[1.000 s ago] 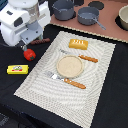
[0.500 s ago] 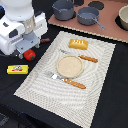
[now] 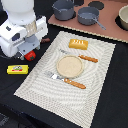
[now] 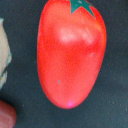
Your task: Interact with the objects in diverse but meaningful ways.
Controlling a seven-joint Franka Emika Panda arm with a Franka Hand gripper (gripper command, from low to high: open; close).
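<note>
- The red tomato (image 4: 71, 52) is seen close up in the wrist view, filling most of the picture, with a green star-shaped stem cap at one end and a dark surface beneath it.
- In the exterior view most of the red tomato (image 3: 31, 55) is shown, lying on the black table (image 3: 107, 95) just off the exterior view's left edge of the striped placemat (image 3: 70, 92).
- The white arm (image 3: 22, 30) is positioned directly over the tomato, so that only its upper part is hidden.
- The gripper is wide open, and nothing is held (a dark red rounded shape at one corner of the wrist picture cannot be identified).
- The yellow labelled bar (image 3: 17, 69) is laid on the table near the tomato, toward the exterior view's left, apart from the placemat.
- The orange ridged bread block (image 3: 78, 44) is placed on the placemat at its far end.
- A round tan plate (image 3: 68, 66) is set at the middle of the placemat, with an orange-handled utensil on either side of it.
- Two grey pots (image 3: 87, 16) are placed beyond the placemat; one has a long handle.
</note>
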